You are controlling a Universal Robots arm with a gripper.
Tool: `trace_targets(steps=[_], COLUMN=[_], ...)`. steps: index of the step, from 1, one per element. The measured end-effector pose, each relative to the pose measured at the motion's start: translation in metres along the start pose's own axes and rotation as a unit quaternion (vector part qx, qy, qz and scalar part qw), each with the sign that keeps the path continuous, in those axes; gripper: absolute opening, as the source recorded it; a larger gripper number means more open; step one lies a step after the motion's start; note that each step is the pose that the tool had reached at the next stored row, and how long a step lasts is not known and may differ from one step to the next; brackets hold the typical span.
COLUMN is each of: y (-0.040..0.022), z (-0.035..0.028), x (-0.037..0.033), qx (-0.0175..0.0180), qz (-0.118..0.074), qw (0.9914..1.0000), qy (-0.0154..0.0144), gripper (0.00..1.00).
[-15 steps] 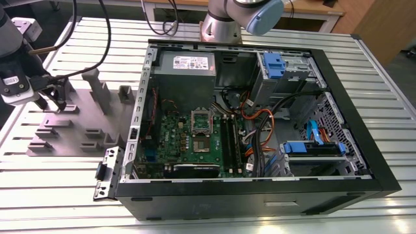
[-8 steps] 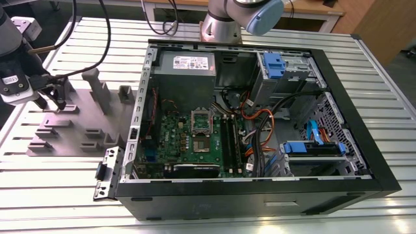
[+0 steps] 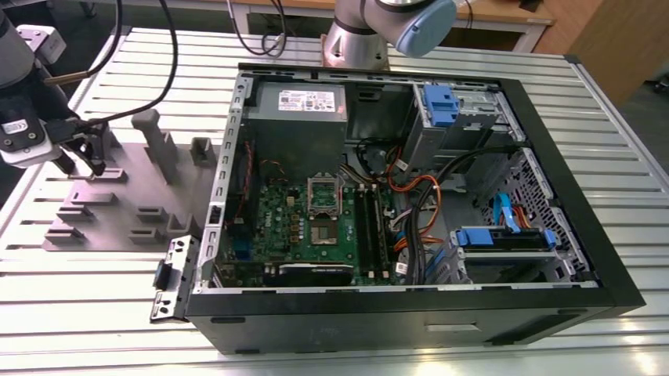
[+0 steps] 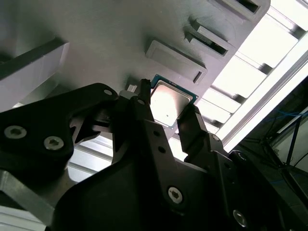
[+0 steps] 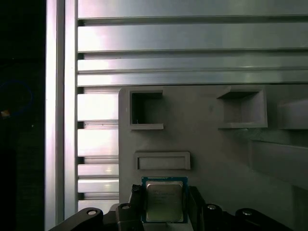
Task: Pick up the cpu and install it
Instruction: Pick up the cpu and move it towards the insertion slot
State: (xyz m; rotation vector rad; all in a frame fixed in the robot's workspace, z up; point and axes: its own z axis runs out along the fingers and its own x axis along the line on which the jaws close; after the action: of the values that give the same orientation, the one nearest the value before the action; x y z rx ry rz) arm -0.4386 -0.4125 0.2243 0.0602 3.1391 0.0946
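Grey plastic makes up a moulded fixture plate (image 3: 117, 213) that lies on a slatted aluminium table (image 3: 94, 301), towards the exterior view's left. Raised blocks and shallow pockets cover the plate. The gripper (image 3: 81, 168) of the robot arm hangs over the plate's far left part, its dark fingers pointing down to the surface, well apart from the computer. In both wrist views the cpu (image 5: 164, 203), a small flat square chip with a silvery metal top and a thin greenish rim, sits flat between the two black fingers (image 4: 144, 113). The fingers are closed in against two opposite edges of the chip, so the gripper (image 4: 168, 108) is grasping the cpu (image 4: 169, 96). The chip is at the level of the grey plate, close beside a narrow rectangular pocket (image 5: 162, 161). Whether it is resting on the plate or raised just off it cannot be told. Beyond the plate, in the first wrist view, run the pale ribs of the table. To the exterior view's right of the plate a black computer case (image 3: 418, 323) lies on its side with its panel off. Inside it is a green motherboard (image 3: 313, 235), and on the board is a silver rectangular socket frame (image 3: 324, 191) with a dark centre. Orange and black cables and blue drive brackets fill the case's right half. The arm's silver base (image 3: 361, 39) stands at the far edge of the table, behind the case.
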Motion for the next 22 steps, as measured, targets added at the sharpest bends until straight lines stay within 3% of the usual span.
trace_targets(steps=[22], y=[0.0005], z=[-0.0085], x=[0.0], qx=[0.0], qz=[0.0], qw=[1.0], qy=[0.0001], gripper=[0.47])
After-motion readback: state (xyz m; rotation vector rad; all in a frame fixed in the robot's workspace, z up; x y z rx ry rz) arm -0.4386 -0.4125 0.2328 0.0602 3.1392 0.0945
